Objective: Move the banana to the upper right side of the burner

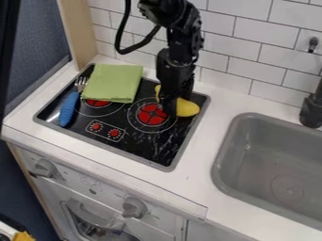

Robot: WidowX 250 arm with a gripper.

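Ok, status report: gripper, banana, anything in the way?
Gripper down at the banana. Banana at the upper right of the right burner. Green cloth and blue-handled fork off to the left, clear of it.

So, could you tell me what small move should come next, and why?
I'd probably leave the banana there and ease the hand straight up, clear of it: the banana already shows at the right burner's upper right, with the hand covering its middle.
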